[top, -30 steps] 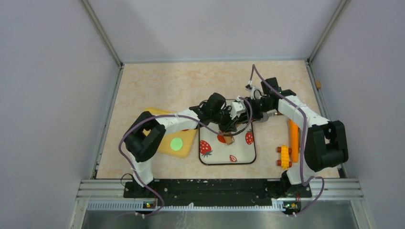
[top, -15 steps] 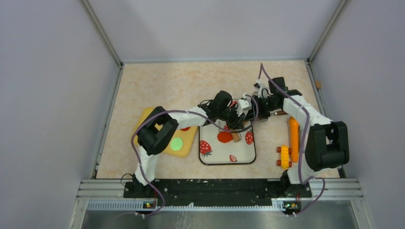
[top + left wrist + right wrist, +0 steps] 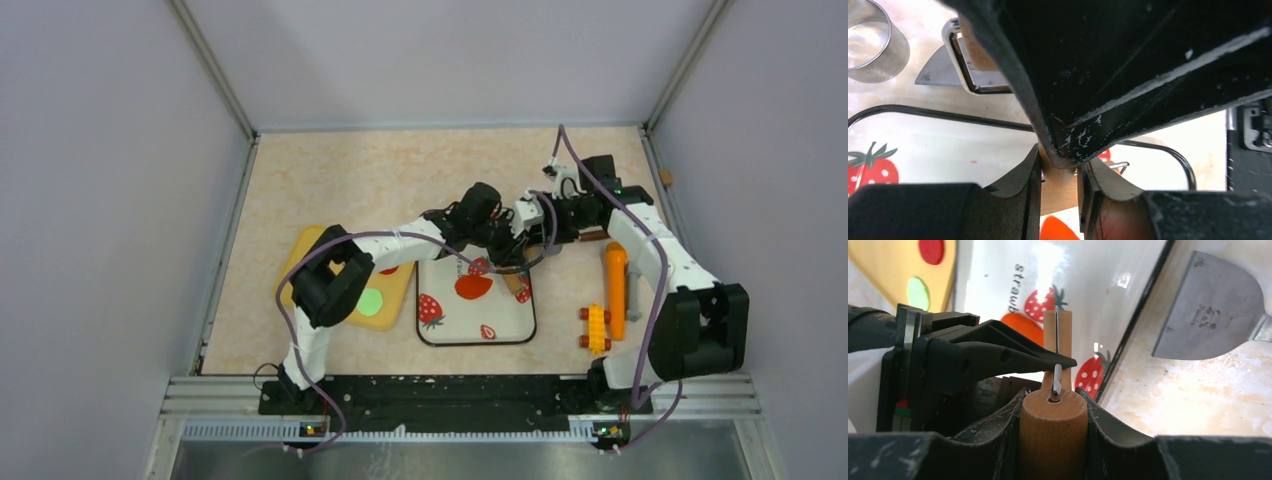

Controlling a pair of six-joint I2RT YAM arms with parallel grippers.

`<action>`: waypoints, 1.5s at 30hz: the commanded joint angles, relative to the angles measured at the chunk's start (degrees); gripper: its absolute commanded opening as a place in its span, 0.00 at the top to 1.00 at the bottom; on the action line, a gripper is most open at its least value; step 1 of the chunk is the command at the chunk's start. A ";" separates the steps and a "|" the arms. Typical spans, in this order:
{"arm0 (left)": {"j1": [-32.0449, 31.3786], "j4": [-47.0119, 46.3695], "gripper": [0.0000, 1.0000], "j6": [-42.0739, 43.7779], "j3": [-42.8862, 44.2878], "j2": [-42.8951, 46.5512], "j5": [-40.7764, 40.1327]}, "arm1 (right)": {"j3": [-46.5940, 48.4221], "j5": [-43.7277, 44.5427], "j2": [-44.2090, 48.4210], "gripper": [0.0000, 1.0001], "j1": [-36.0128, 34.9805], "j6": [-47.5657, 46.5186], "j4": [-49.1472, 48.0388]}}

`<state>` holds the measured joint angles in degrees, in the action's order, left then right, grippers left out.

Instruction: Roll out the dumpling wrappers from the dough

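Nearest my arm bases, right of the white strawberry-printed mat with the black border (image 3: 455,330), I see a yellow toy block with red studs (image 3: 597,328) and, just beside it, an orange plastic cylinder (image 3: 615,290). Left of the mat lies a yellow board (image 3: 398,292) carrying a flat green clay disc (image 3: 371,302) and a flat red clay disc (image 3: 931,250), both dumpling wrappers.

The dough (image 3: 473,287), a flattened orange-red clay blob, sits on the mat around its middle. Both arms meet over the mat's far right part. My right gripper (image 3: 1053,410) is clamped on the round handle of a small wooden rolling pin (image 3: 1053,440), and my left gripper (image 3: 1058,175) pinches a wooden part of the same pin between its fingers. The pin is to the right of the dough; I cannot tell whether it touches the clay.

Beyond the mat's right border lies a metal scraper blade (image 3: 1208,310), and a shiny metal ring cutter (image 3: 873,47) stands beside it.
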<state>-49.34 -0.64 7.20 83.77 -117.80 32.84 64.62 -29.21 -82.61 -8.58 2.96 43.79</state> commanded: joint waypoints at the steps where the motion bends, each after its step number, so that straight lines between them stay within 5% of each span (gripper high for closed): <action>1: 0.81 4.67 1.00 -0.83 0.18 7.52 -2.55 | 2.22 -6.35 5.31 1.00 -2.71 -0.12 1.80; 25: 3.63 4.31 1.00 -0.40 -19.47 12.67 -8.04 | -4.48 -6.56 -7.76 1.00 -13.04 0.58 -11.59; 45: 5.33 10.09 1.00 0.50 -24.45 18.77 -6.82 | -3.54 -7.64 -11.66 1.00 -17.49 5.16 -15.62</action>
<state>-44.93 2.79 5.93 61.34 -101.25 27.11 61.39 -37.80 -92.12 -22.39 9.08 28.18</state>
